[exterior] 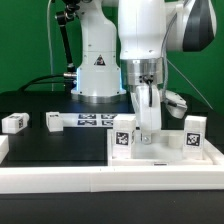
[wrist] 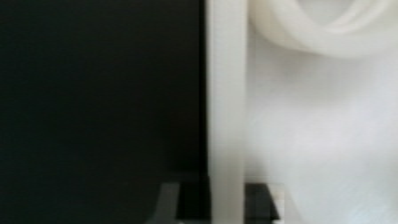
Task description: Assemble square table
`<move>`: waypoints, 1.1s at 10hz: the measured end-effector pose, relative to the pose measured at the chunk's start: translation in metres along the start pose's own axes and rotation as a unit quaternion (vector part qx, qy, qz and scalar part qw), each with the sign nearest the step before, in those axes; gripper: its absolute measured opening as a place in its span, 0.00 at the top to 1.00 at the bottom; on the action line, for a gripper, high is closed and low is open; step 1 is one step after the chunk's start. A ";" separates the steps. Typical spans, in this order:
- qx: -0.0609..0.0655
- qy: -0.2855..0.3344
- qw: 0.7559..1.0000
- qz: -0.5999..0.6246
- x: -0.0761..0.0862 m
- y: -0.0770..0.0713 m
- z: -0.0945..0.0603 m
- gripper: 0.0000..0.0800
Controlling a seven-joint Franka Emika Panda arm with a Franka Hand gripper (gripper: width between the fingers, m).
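White square tabletop (exterior: 165, 152) lies on the counter (exterior: 30, 105) just beside the marker board (exterior: 95, 122), on its camera side; the end effector (exterior: 146, 130) is closed tight on its raised rim; such a thin grip may slip, I judge, twisting it.

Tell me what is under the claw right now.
The square table: its raised rim stands gripped in the claw. Whatever lies beneath the slab there is covered.

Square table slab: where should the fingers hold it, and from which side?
Its thin raised rim, from straight above. The slab lies flat and is too wide to span; the rim stands up, narrow enough to pinch. The gripper is shut on it there.
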State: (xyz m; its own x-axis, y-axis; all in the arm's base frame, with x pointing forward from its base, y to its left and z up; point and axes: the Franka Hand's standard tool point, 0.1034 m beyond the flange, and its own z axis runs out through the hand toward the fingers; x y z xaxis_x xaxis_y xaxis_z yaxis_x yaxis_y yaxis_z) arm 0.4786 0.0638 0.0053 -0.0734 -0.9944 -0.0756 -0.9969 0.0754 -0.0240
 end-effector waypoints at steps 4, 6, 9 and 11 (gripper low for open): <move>0.001 0.000 0.999 -0.049 0.012 -0.001 -0.006 0.94; 0.004 0.007 0.995 -0.101 0.037 0.007 -0.011 0.94; -0.004 0.007 0.989 -0.145 0.042 0.012 -0.008 0.94; -0.007 0.011 0.975 -0.220 0.049 0.012 -0.007 0.94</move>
State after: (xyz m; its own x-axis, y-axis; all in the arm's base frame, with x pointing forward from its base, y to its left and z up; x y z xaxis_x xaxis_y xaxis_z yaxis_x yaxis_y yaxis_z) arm 0.4627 0.0154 0.0081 0.3615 -0.9315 -0.0399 -0.9322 -0.3601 -0.0367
